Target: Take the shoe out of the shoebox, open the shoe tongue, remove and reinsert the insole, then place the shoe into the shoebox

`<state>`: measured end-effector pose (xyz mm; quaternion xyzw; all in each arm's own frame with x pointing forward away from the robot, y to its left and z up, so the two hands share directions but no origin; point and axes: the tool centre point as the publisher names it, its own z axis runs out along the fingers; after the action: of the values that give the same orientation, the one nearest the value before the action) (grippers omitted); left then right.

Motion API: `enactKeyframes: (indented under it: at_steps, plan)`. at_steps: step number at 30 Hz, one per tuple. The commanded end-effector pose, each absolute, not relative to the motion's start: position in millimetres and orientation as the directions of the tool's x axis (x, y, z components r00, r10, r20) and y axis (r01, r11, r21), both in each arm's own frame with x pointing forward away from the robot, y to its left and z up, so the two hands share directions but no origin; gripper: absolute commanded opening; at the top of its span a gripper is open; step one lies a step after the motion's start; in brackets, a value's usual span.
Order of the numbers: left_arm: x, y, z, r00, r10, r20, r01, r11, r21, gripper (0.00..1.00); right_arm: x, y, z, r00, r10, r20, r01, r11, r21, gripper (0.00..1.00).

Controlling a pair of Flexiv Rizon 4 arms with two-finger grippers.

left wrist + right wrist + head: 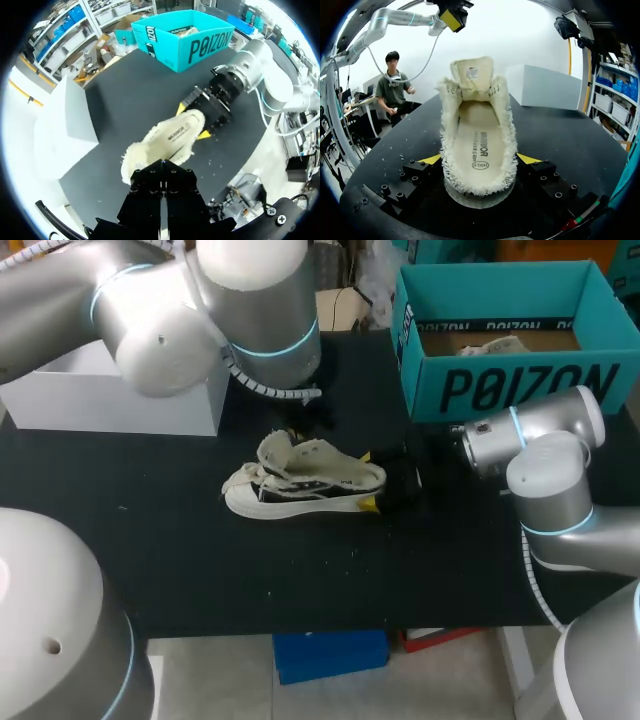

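Observation:
A cream shoe with frayed edges lies in the middle of the black table, toe to the left. Its heel sits between the yellow tips of my right gripper, which press on both sides. In the right wrist view the tongue stands up and the insole lies flat inside. My left gripper hangs above the toe end, fingers shut with nothing in them; it is also seen high over the tongue. The teal shoebox stands open at the back right.
A white box stands at the back left of the table. The other cream shoe lies inside the shoebox. Small cream crumbs dot the table in front of the shoe. The table's front edge is well in front of the shoe.

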<state>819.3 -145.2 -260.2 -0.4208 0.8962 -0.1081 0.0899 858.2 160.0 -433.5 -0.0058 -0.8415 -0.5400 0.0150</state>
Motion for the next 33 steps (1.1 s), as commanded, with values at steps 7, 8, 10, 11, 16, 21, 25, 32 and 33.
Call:
enactKeyframes:
  at_steps: [7, 8, 10, 11, 16, 21, 25, 32, 33]
  plan:
    - [823, -146, -263, -0.843, -0.477, 0.248, -0.499, 0.866, -0.034, 0.00, 858, 161, -436, -0.999, -0.004, 0.032, 0.027, 0.418, 0.908, 0.00]
    - [823, -146, -264, -0.850, -0.475, 0.227, -0.493, 0.870, -0.024, 0.00, 858, 161, -436, -0.999, -0.004, 0.032, 0.027, 0.418, 0.908, 0.00]
    - [823, -146, -264, -0.849, -0.480, 0.221, -0.497, 0.868, -0.025, 0.00, 858, 161, -436, -0.999, -0.004, 0.032, 0.027, 0.418, 0.908, 0.00]
    - [823, -146, -264, -0.849, -0.480, 0.221, -0.497, 0.868, -0.025, 0.00, 858, 161, -436, -0.999, -0.004, 0.032, 0.027, 0.418, 0.908, 0.00]
    - [823, -146, -264, -0.849, -0.480, 0.221, -0.497, 0.868, -0.025, 0.00, 858, 161, -436, -0.999, -0.004, 0.032, 0.027, 0.418, 0.908, 0.00]
    - [823, -146, -264, -0.849, -0.480, 0.221, -0.497, 0.868, -0.025, 0.00, 858, 161, -436, -0.999, -0.004, 0.032, 0.027, 0.418, 0.908, 0.00]
    - [821, -154, -257, -0.891, -0.442, 0.103, -0.449, 0.892, -0.057, 0.00, 858, 161, -436, -0.999, -0.004, 0.032, 0.027, 0.418, 0.908, 0.00]
    - [811, -170, -258, -0.976, -0.211, -0.049, -0.196, 0.956, -0.218, 0.00, 858, 161, -436, -0.999, -0.004, 0.032, 0.027, 0.418, 0.908, 0.00]
    - [810, -172, -258, -0.984, -0.173, -0.050, -0.159, 0.963, -0.216, 0.00, 858, 161, -436, -0.999, -0.004, 0.032, 0.027, 0.418, 0.908, 0.00]
